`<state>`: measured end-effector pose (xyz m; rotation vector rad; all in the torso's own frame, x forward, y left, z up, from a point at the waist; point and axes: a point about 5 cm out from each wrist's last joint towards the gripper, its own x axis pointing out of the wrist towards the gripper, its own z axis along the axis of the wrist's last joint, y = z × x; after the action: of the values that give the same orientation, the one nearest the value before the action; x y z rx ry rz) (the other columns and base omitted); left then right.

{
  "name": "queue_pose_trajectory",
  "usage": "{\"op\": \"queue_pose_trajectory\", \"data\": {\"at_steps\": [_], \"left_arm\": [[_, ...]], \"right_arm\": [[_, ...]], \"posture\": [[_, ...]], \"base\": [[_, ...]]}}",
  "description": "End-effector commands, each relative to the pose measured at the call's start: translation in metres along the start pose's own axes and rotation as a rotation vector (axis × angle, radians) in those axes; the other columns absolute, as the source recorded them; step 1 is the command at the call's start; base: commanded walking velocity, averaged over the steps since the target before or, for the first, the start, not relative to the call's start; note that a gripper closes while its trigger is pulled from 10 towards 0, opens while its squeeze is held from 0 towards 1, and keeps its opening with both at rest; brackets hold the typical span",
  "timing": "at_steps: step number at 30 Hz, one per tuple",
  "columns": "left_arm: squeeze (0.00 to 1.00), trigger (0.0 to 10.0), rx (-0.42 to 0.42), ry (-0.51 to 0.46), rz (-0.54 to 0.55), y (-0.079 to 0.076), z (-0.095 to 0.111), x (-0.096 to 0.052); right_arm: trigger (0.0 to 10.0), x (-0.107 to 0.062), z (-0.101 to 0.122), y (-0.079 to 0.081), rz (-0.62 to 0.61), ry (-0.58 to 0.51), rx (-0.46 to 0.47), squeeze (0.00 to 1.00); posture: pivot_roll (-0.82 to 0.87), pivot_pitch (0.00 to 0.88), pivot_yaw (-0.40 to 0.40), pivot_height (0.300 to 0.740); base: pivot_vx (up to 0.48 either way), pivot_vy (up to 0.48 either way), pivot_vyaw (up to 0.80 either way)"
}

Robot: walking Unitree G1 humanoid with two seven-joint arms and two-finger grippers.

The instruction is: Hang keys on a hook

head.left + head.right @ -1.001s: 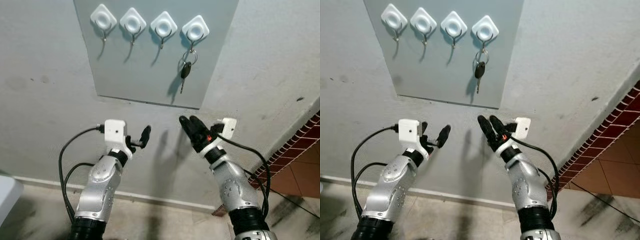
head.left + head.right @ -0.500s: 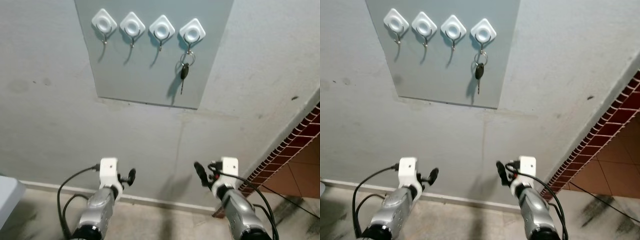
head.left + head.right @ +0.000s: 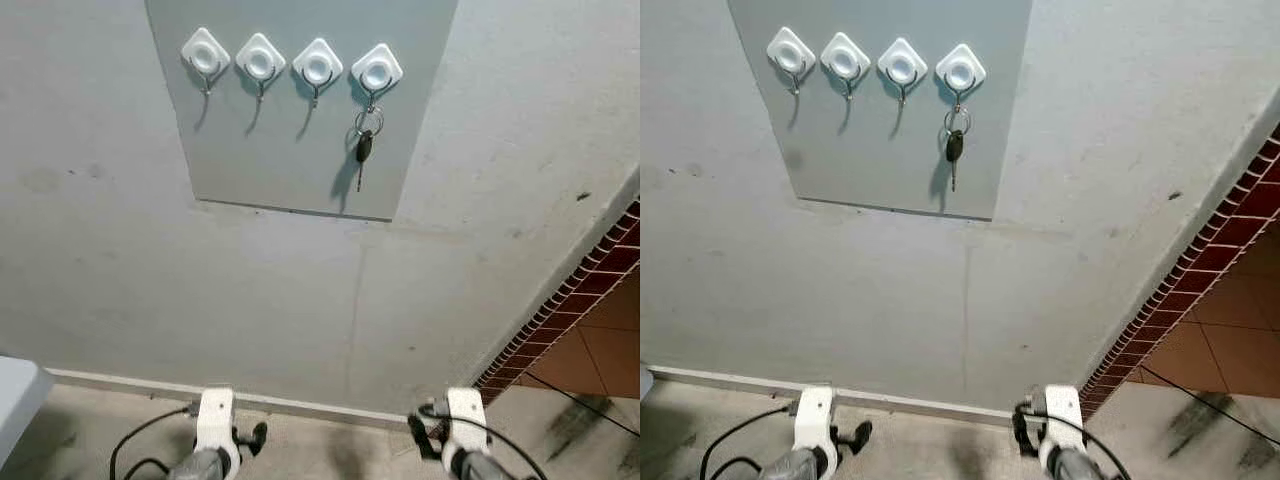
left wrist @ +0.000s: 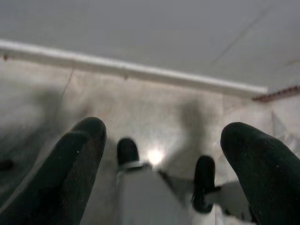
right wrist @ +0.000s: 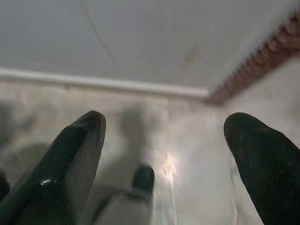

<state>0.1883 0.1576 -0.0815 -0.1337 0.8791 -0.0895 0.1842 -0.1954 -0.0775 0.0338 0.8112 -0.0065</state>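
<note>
A bunch of keys [image 3: 364, 146] with a black-headed key hangs by its ring from the rightmost hook [image 3: 376, 70] of a row of white diamond-shaped hooks on a grey wall panel [image 3: 270, 150]. The other hooks [image 3: 259, 60] are bare. Both grippers are far below the panel, well above the floor. My left gripper [image 4: 165, 131] is open with nothing between its fingers. My right gripper [image 5: 167, 121] is open too, also holding nothing. In the head views their white wrist mounts sit at the bottom edge, the left gripper [image 3: 252, 437] and the right gripper [image 3: 420, 440].
A white skirting board [image 3: 300, 405] runs along the foot of the grey wall. A dark red tiled edge [image 3: 590, 290] slants down the right side, with brown floor tiles beyond. A pale object's corner [image 3: 15, 395] shows at the lower left.
Both arms have dropped from chest height in front of the wall down to the bottom of the view. The keys stay hanging on the rightmost hook.
</note>
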Motion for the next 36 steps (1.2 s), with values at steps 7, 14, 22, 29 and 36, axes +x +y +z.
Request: {"op": "queue_pose_trajectory", "data": {"at_steps": [7,14,22,29,36], "left_arm": [[0.0,10.0,-0.024,0.026,0.071,0.02,-0.018,-0.009],[0.0,10.0,-0.01,0.014,0.065,0.02,-0.014,-0.008],[0.0,10.0,0.001,-0.05,0.024,0.007,0.008,0.0],[0.0,10.0,0.008,-0.058,-0.001,-0.002,0.012,0.002],[0.0,10.0,0.021,-0.021,0.009,0.001,0.001,0.0]], "right_arm": [[10.0,-0.016,-0.042,-0.015,-0.085,0.137,0.054,1.0],[10.0,-0.015,-0.041,-0.01,-0.064,0.129,0.121,0.0],[10.0,-0.017,-0.051,-0.006,-0.077,0.215,-0.017,0.0],[10.0,-0.018,-0.056,0.0,-0.038,0.23,-0.071,0.0],[10.0,-0.016,-0.053,0.006,-0.006,0.228,-0.112,0.0]], "posture": [[-0.02,0.008,0.016,0.74],[-0.03,0.0,0.011,0.74],[-0.03,0.0,0.016,0.74],[-0.03,0.0,0.013,0.74],[-0.03,0.0,0.01,0.74]], "base": [[0.0,0.0,0.0],[0.0,0.0,0.0],[0.0,0.0,0.0],[0.0,0.0,0.23],[0.0,0.0,0.8]]}}
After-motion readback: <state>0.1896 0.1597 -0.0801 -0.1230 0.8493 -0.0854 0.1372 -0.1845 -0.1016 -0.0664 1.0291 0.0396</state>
